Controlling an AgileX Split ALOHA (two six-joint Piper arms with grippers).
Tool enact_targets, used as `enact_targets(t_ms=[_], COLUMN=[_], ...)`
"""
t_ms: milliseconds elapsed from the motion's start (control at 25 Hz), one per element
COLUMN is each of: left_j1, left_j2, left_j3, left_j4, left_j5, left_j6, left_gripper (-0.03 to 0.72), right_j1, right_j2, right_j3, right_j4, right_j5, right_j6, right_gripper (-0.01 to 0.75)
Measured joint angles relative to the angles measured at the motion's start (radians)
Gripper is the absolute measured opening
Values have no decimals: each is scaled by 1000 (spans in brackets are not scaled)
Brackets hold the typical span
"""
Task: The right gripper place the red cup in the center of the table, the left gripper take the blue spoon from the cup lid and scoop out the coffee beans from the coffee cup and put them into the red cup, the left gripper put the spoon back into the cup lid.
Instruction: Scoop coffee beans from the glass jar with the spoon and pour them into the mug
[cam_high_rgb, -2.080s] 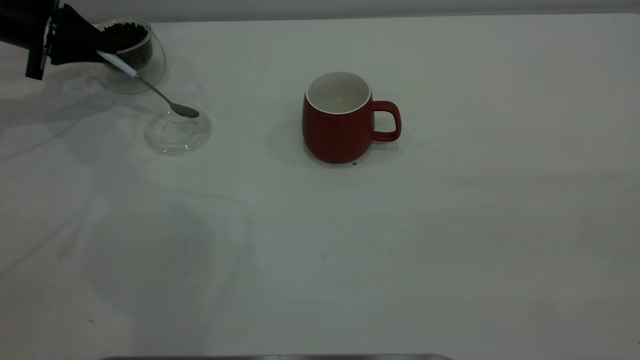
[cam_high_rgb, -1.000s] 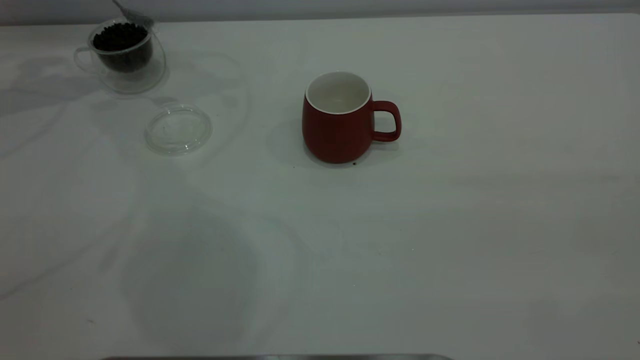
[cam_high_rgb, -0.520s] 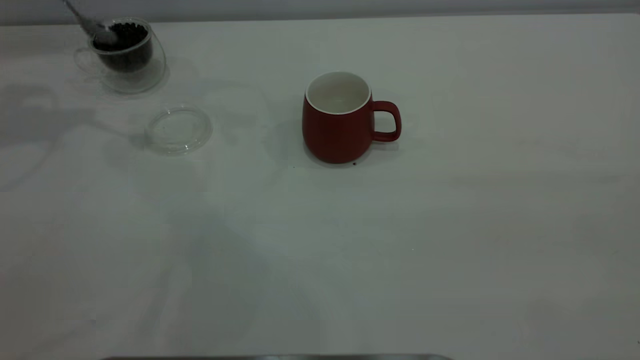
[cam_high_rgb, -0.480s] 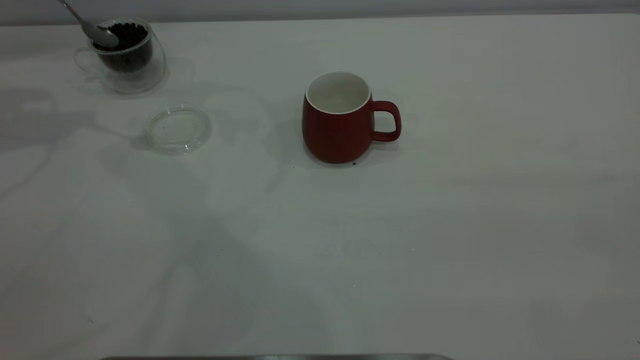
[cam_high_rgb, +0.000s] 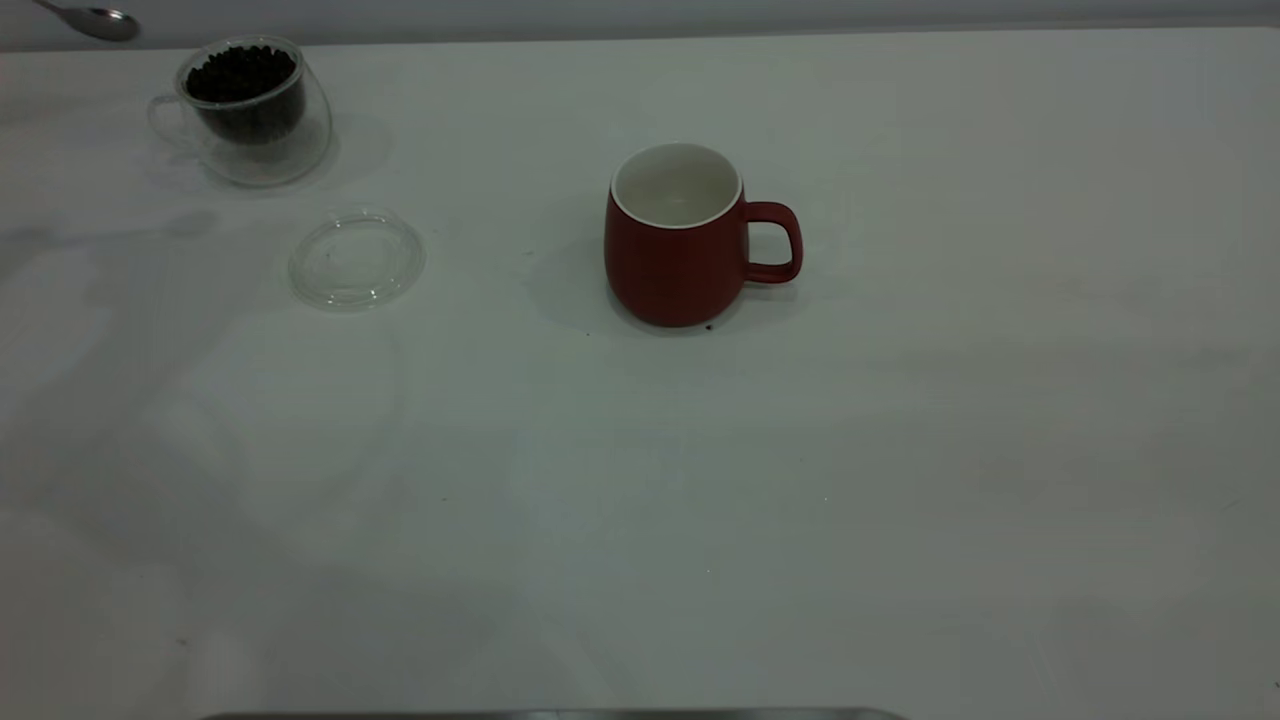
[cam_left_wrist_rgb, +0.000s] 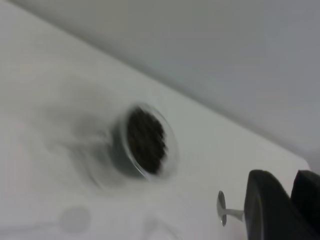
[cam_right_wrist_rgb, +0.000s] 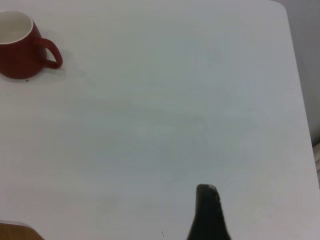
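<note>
The red cup (cam_high_rgb: 675, 240) stands upright mid-table, handle to the right, its white inside bare; the right wrist view has the same red cup (cam_right_wrist_rgb: 20, 47) far off. The coffee cup (cam_high_rgb: 245, 105) sits at the far left, filled with coffee beans (cam_high_rgb: 240, 72). In front of it the clear cup lid (cam_high_rgb: 357, 258) lies bare. The blue spoon's metal bowl (cam_high_rgb: 100, 22) hangs in the air left of and beyond the coffee cup. In the left wrist view my left gripper (cam_left_wrist_rgb: 282, 177) is shut on the blue spoon (cam_left_wrist_rgb: 221, 207), whose handle is hidden behind a finger. The right gripper (cam_right_wrist_rgb: 207, 200) hovers over the table's right part.
The white table (cam_high_rgb: 700, 500) spreads wide around the red cup, with a few tiny dark specks, one at the cup's foot (cam_high_rgb: 709, 326). A grey wall edge runs behind the coffee cup. The table's right edge (cam_right_wrist_rgb: 300, 100) shows in the right wrist view.
The spoon left the cup lid, hung in the air half a second ago, and has risen and moved left, away from the cup. Red cup, lid and coffee cup stayed put.
</note>
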Motion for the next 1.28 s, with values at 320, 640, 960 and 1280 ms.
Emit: enact_targets(t_ms=[320,640,960,1280], left_j1=[-22,-24,-65,-144], left_j2=[113,182,205,260], left_j3=[5,5,-20,-162], left_j4=[-193,-207,-211,-211], left_j5=[-41,-47,-22,-101], left_j6=[169,291,300,207], left_gripper=[125,124,124,124], right_j1=[0,0,0,0], right_j2=[0,0,0,0], right_j3=[0,0,0,0], right_j4=[0,0,0,0], right_j5=[0,0,0,0], right_j6=[0,0,0,0], right_gripper=[588,588,588,588])
